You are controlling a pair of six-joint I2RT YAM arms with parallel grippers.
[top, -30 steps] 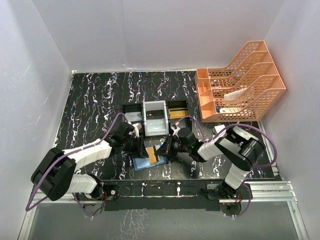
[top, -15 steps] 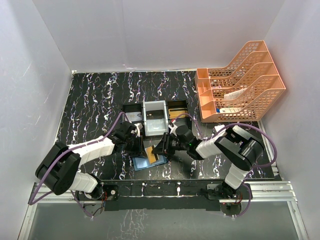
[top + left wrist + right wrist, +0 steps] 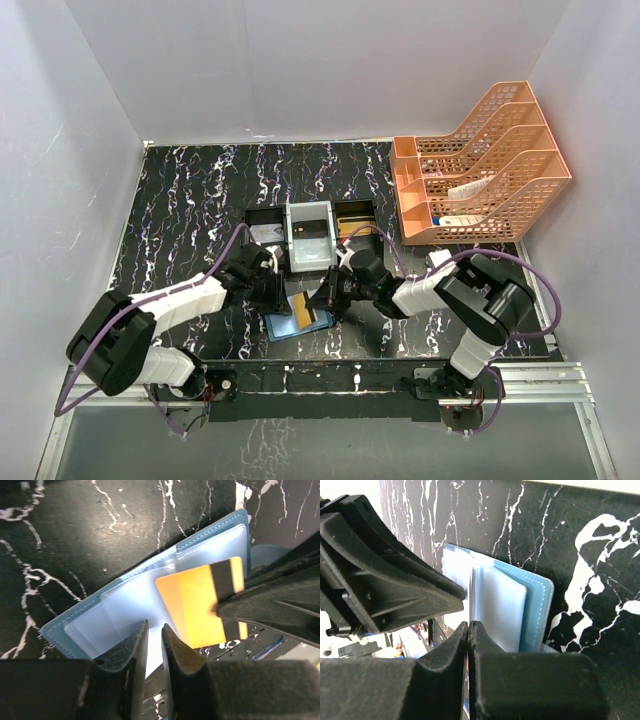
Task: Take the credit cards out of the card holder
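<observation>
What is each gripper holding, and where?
The left gripper holds nothing; its fingertips are slightly open at the card holder. The right gripper is shut at the striped end of the gold card; whether it grips cannot be told.

A black bench (image 3: pixel 190 200) veined with white streaks filled the floor of a white-walled enclosure (image 3: pixel 320 70). Near its middle sat a three-compartment tray (image 3: pixel 310 207), a pale bin between two black ones. At the far right corner stood a stack of orange mesh letter trays (image 3: pixel 520 150), stepped upward, with small white items (image 3: pixel 470 187) in the lower tiers. A metal rail (image 3: pixel 520 380) ran along the near edge.
</observation>
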